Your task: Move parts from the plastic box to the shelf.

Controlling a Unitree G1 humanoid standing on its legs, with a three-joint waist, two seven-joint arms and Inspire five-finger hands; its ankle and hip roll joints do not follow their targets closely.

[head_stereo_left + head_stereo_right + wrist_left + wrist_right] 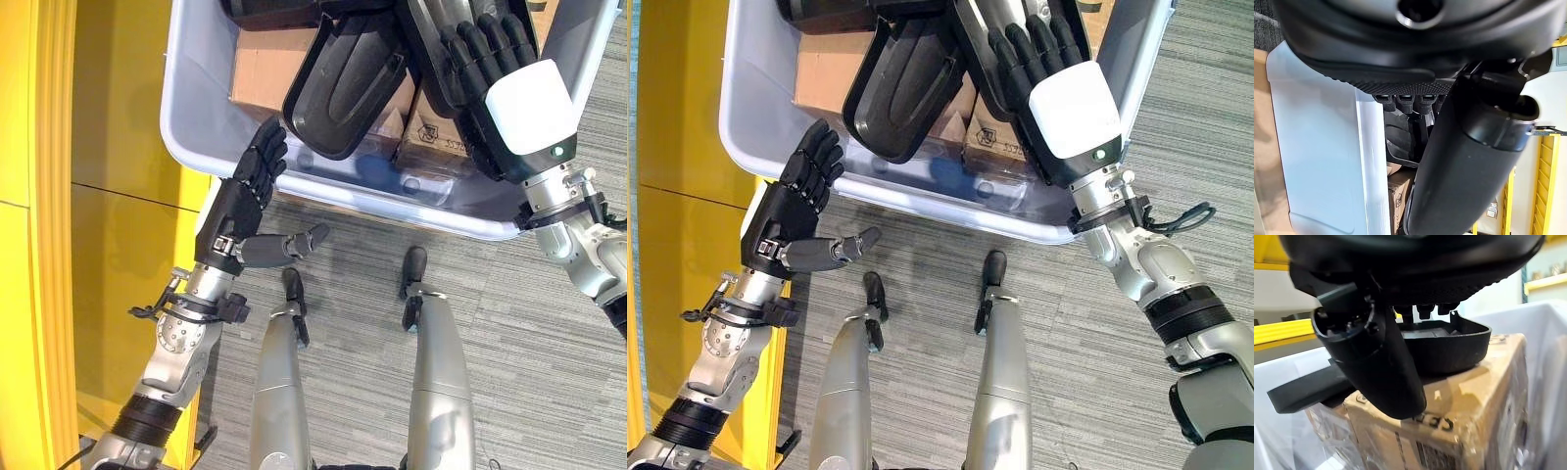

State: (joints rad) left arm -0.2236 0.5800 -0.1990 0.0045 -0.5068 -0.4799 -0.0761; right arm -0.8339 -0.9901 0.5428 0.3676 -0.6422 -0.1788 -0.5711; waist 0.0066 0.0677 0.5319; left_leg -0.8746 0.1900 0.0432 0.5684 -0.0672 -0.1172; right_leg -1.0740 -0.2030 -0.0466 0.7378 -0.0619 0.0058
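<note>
Silver-grey arms [181,343]; dark hands [245,191]

A grey, ribbed carpet floor [529,343] is carrying a pale grey plastic box [196,137], which is sitting on a cardboard box. A yellow metal shelf frame [49,196] is standing on the floor just beside the box, along the robot's left side.
</note>
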